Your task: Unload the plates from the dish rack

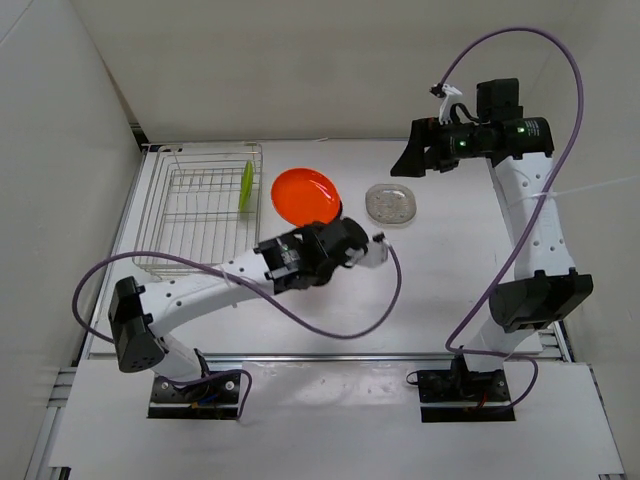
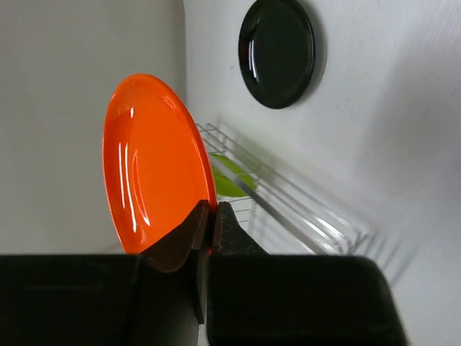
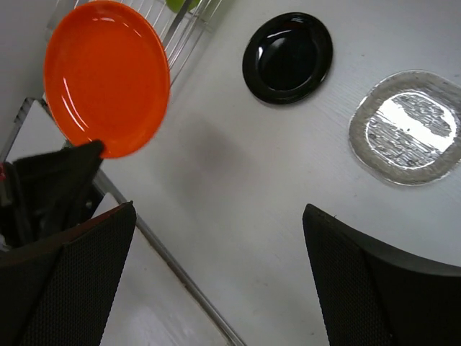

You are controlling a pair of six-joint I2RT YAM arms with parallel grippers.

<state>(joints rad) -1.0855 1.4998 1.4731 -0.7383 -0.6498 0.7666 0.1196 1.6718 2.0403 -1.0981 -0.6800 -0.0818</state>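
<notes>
Orange plate is hanging just right of the dish rack in the top view, with the left gripper pinching its rim. The lime green plate is standing in the rack, and the clear plate is lying on the table.

Left wrist view: the jaws are clamping the orange rim, and the black plate is lying on the table beyond.

Right wrist view: the right gripper is hovering, spread wide and empty.

By my judgement the third plate is being unloaded, and next it is going to the right gripper. No writing is showing.
</notes>
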